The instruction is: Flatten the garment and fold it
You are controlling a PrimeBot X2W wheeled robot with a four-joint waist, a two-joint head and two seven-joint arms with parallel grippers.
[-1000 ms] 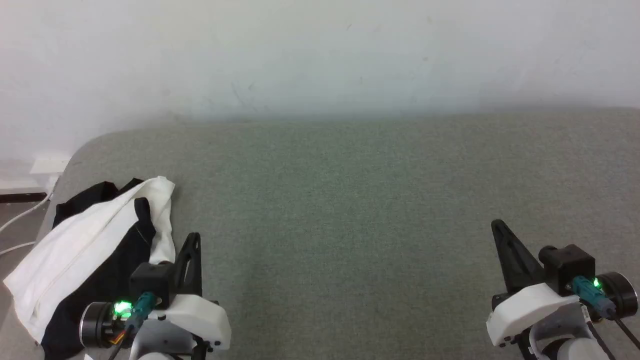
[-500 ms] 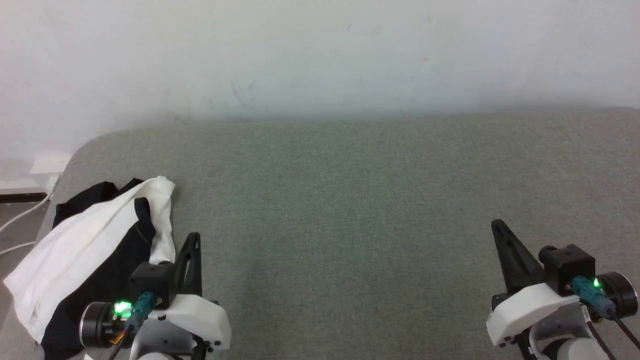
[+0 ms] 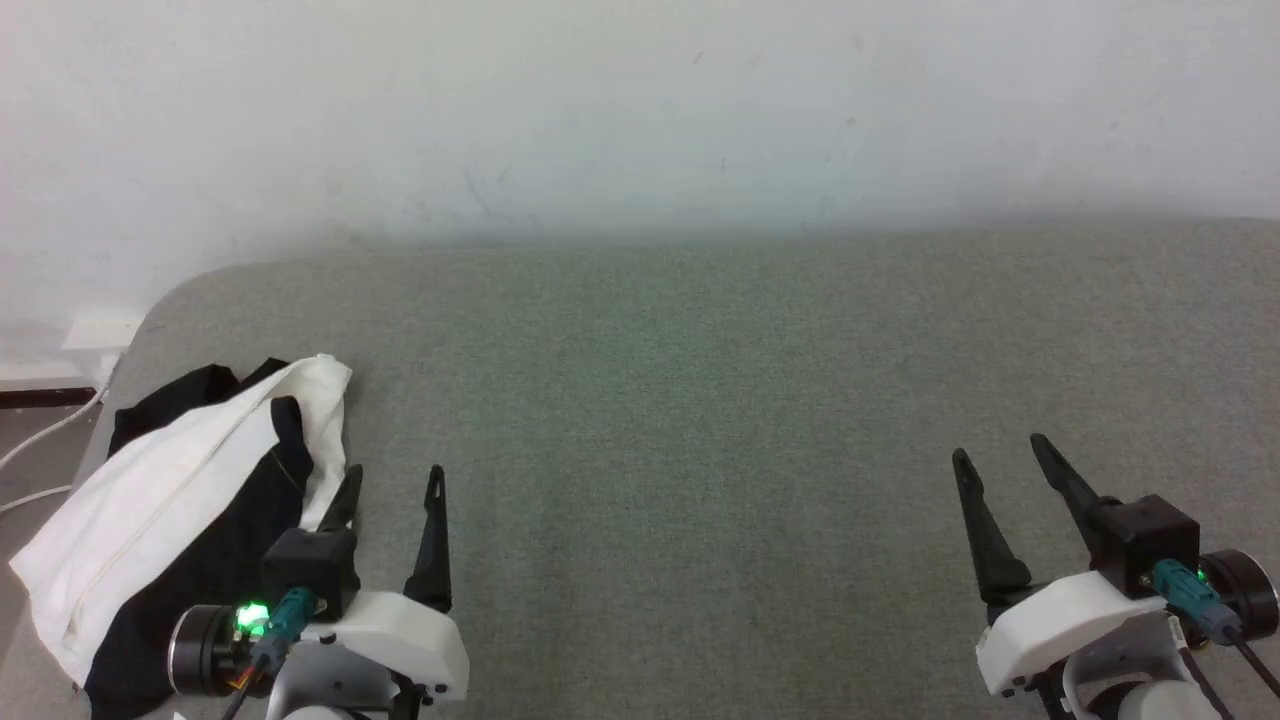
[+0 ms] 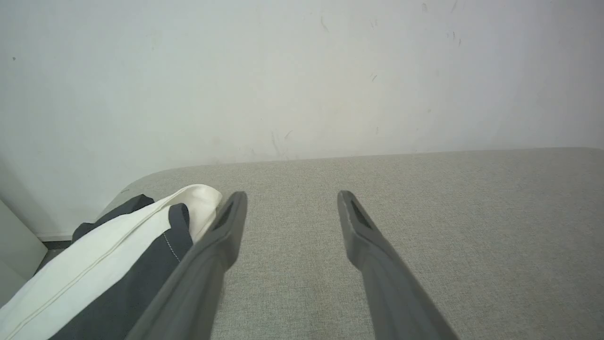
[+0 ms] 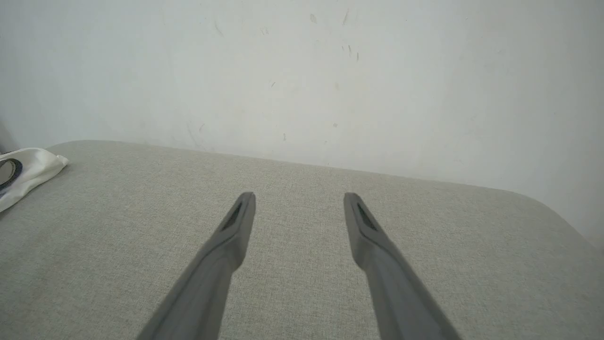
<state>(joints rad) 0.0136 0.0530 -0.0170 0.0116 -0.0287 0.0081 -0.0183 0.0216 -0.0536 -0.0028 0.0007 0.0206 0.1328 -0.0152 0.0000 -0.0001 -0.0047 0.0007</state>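
1. Bright, soft, even light throughout.
2. A faint shadow band runs where the wall (image 3: 640,120) meets the grey worktop (image 3: 700,400).
3. Head view slightly grainy; the left tool (image 4: 291,196) blurs near its wrist view's bottom edge.

Garment (image 3: 150,500) white w/ black sections, black-edged fold near one corner; work surface (image 3: 700,400) grey-green, fine woven fleck; wall (image 3: 640,120) off-white, faint scuffs; left gripper (image 3: 395,472) & right gripper (image 3: 1000,447) black fingers (image 3: 432,540), white housings (image 3: 405,635), green lights (image 3: 250,613) glowing
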